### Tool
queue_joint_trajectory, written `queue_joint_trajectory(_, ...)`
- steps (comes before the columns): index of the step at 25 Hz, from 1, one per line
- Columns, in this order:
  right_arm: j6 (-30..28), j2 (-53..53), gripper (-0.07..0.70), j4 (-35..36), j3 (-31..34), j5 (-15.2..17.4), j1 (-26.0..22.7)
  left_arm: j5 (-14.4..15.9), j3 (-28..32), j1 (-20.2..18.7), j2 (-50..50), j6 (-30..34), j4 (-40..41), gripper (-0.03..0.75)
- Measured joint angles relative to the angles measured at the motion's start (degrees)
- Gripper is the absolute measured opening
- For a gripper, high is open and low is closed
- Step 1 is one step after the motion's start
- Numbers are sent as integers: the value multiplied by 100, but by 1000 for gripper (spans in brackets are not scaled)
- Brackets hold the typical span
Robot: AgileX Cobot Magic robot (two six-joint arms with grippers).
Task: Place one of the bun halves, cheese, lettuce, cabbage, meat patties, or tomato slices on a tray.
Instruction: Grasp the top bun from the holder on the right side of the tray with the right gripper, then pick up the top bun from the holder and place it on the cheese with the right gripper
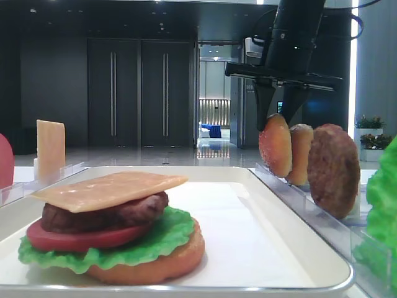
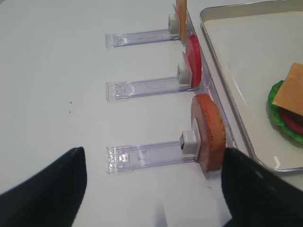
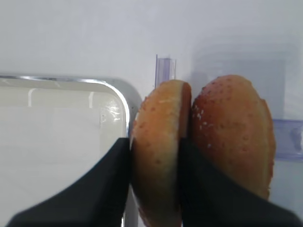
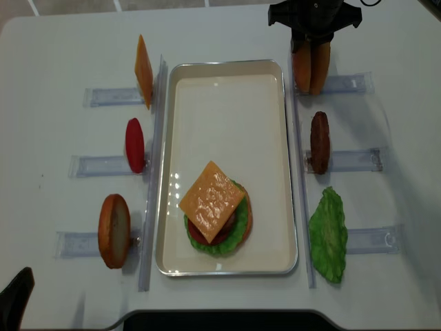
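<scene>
My right gripper (image 3: 155, 142) is shut on a speckled golden-brown bun half (image 3: 158, 123) that stands on edge in the far right rack, on the side nearest the tray (image 3: 71, 82). One finger presses its domed side and the other sits between it and a second bun half (image 3: 232, 132). From above, the right gripper (image 4: 310, 43) hangs over both bun halves (image 4: 302, 67). On the white tray (image 4: 227, 89) lies a stack topped by cheese (image 4: 211, 201). My left gripper (image 2: 154, 189) is open over bare table, beside another bun half (image 2: 208, 132).
Clear racks flank the tray. The right ones hold a meat patty (image 4: 319, 141) and lettuce (image 4: 329, 234). On the left stand a cheese slice (image 4: 142, 71), a tomato slice (image 4: 135, 145) and a bun half (image 4: 114, 231). The far half of the tray is bare.
</scene>
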Motion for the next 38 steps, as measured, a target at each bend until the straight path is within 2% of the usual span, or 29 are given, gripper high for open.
queue_joint_trajectory(11, 0, 0, 212, 18, -20, 11, 0, 0, 0, 0, 0, 0, 0, 692)
queue_joint_trajectory(15, 0, -14, 212, 49, -193, 198, 0, 0, 0, 0, 0, 0, 0, 692)
queue_joint_trajectory(26, 0, -24, 205, 353, -903, 1043, 0, 0, 0, 0, 0, 0, 0, 692)
queue_joint_trajectory(33, 0, -25, 204, 749, -1297, 1097, 0, 0, 0, 0, 0, 0, 0, 692)
queue_joint_trajectory(38, 0, -105, 203, 778, -1315, 1097, 0, 0, 0, 0, 0, 0, 0, 692)
